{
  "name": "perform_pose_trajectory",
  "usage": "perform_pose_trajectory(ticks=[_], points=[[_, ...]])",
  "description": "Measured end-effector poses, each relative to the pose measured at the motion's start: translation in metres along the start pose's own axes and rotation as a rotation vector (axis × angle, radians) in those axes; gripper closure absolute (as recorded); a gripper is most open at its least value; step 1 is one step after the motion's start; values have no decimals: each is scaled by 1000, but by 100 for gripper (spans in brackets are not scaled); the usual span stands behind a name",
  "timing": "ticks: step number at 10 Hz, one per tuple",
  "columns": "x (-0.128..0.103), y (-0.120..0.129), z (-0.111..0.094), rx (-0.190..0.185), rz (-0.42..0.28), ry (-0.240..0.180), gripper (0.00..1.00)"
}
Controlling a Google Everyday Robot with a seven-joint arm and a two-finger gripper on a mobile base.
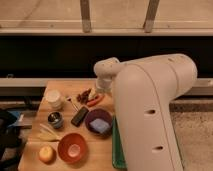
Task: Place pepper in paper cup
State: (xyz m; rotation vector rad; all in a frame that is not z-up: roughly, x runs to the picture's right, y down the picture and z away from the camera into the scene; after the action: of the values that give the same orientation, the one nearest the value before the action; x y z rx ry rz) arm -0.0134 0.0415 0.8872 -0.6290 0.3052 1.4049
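The pepper (95,101), small and red-orange, lies on the wooden table (64,86) near its back middle, beside a dark red cluster of berries (84,96). The white paper cup (53,98) stands upright at the back left of the table, well left of the pepper. My gripper (94,93) hangs from the white arm (107,70) just above the pepper, open with nothing in it. The arm's bulk hides the table's right side.
A dark metallic cup (55,119), a black flat object (79,116), a purple bowl (92,119) holding something blue, an orange-red bowl (72,146), a yellow fruit (46,153) and pale strips (46,134) fill the table. A green tray (116,150) lies at the right.
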Motion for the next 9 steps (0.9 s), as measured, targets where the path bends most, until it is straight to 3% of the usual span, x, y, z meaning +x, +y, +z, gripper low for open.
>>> perform_pose_trajectory(ticks=[3,9], points=[[-12,11,15,18,-27,25,20],[3,17,45,21,-12,89,20]])
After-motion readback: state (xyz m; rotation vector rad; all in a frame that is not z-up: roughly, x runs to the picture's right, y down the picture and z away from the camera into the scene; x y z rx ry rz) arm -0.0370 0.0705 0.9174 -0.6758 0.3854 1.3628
